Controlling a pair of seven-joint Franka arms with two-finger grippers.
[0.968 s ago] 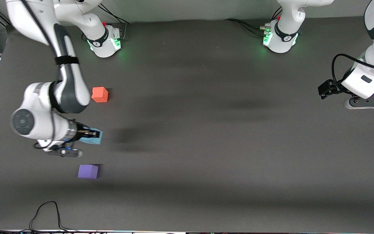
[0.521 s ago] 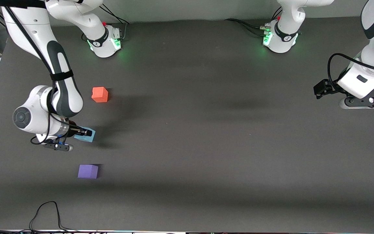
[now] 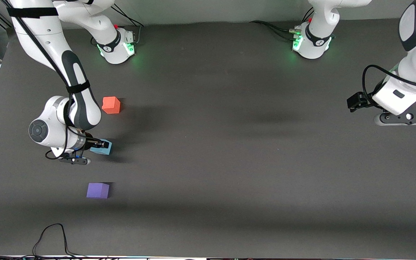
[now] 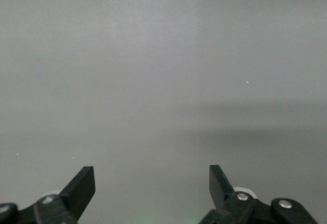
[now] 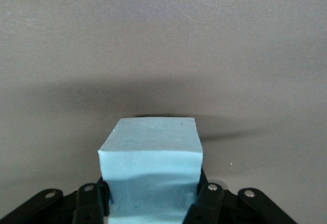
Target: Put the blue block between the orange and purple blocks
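Observation:
My right gripper is shut on the light blue block, low over the table between the orange block and the purple block. In the right wrist view the blue block fills the space between the fingers, its sides pinched in. The orange block lies farther from the front camera, the purple block nearer. My left gripper is open and empty, in the air at the left arm's end of the table; its wrist view shows only bare table between the fingertips.
The dark grey table stretches wide toward the left arm's end. A black cable loops at the table edge nearest the front camera. The arm bases stand along the farthest edge.
My right gripper dropped low with the blue block, drifted toward the right arm's end, then came back a little toward the line between the orange and purple blocks. The left arm drifted slightly.

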